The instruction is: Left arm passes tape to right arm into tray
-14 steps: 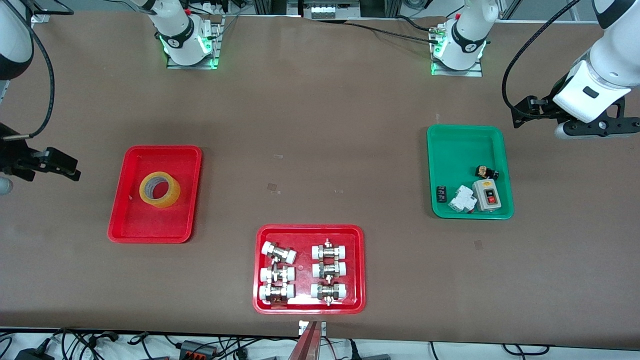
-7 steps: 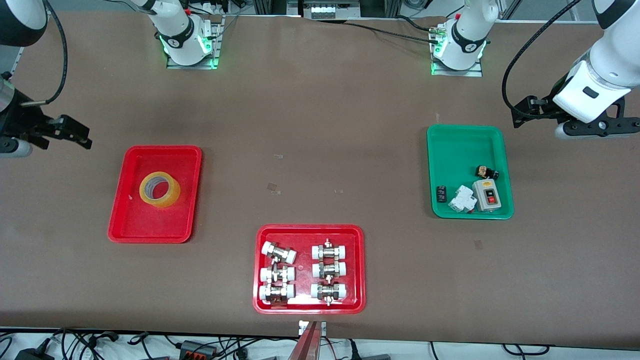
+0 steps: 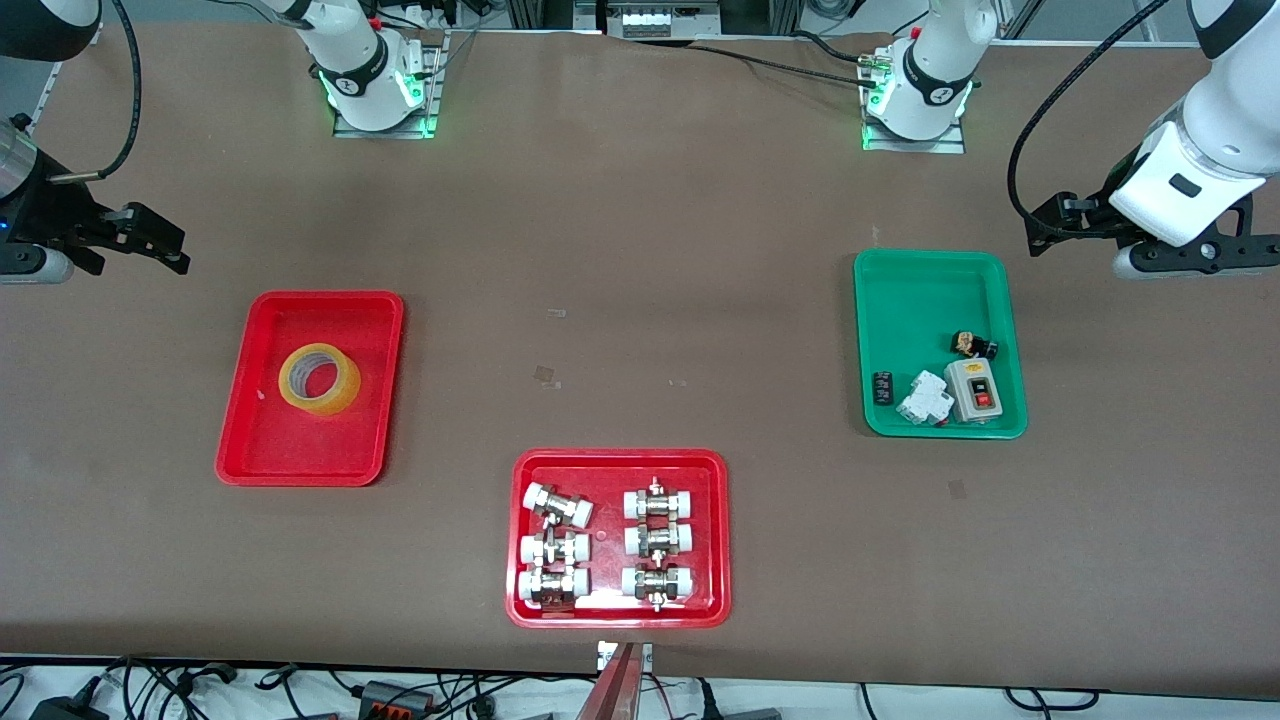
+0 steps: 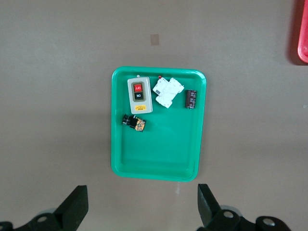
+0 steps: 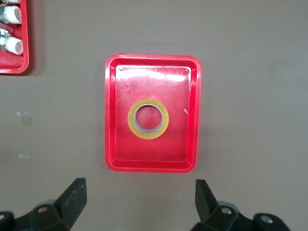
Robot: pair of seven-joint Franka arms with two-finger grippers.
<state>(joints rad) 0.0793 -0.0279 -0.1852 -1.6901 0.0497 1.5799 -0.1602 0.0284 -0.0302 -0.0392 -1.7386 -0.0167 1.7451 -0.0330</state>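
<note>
The tape (image 3: pixel 320 379) lies delivered in the tray (image 3: pixel 250 445), so the left gripper (image 4: pixel 140 207) and right gripper (image 5: pixel 139 199) hover with fingers spread, empty.

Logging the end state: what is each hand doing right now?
Left hand: open, holding nothing, up over bare table beside the green tray.
Right hand: open, holding nothing; the tape lies in the tray.

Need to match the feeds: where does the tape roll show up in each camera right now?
Front view: the tape lies flat in the red tray, toward the right arm's end of the table.
Left wrist view: not in it; it shows the green tray.
Right wrist view: the tape sits mid-picture.
Shared landmark: the red tray's rim, in the front and right wrist views.
</note>
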